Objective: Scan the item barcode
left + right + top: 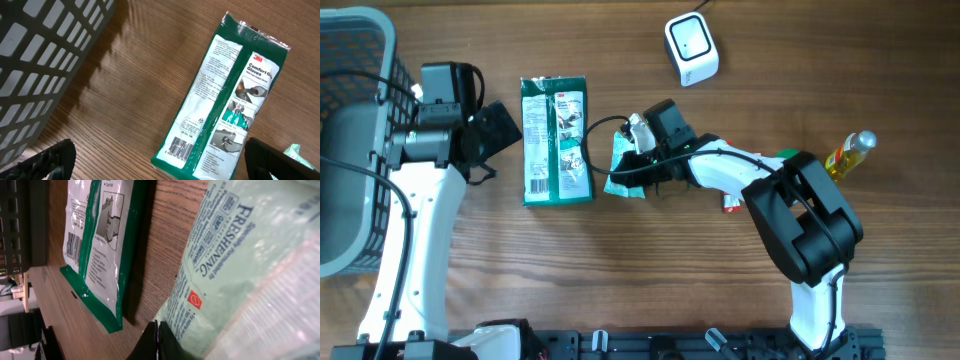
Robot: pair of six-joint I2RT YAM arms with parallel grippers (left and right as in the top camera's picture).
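A green-and-white glove packet (556,140) lies flat on the wooden table, its barcode (181,146) facing up at its near end. My left gripper (495,135) hovers just left of it, open wide, and the fingers straddle the packet's barcode end (165,167) in the left wrist view. A pale green wipes packet (623,165) is tilted up off the table just right of the glove packet. My right gripper (156,340) is shut on the edge of the wipes packet (250,270). The white scanner (691,47) stands at the back.
A grey plastic basket (388,60) fills the far left, close behind my left arm. A yellow bottle (848,155) lies at the right beside the right arm. The glove packet (95,245) lies left of the wipes packet in the right wrist view.
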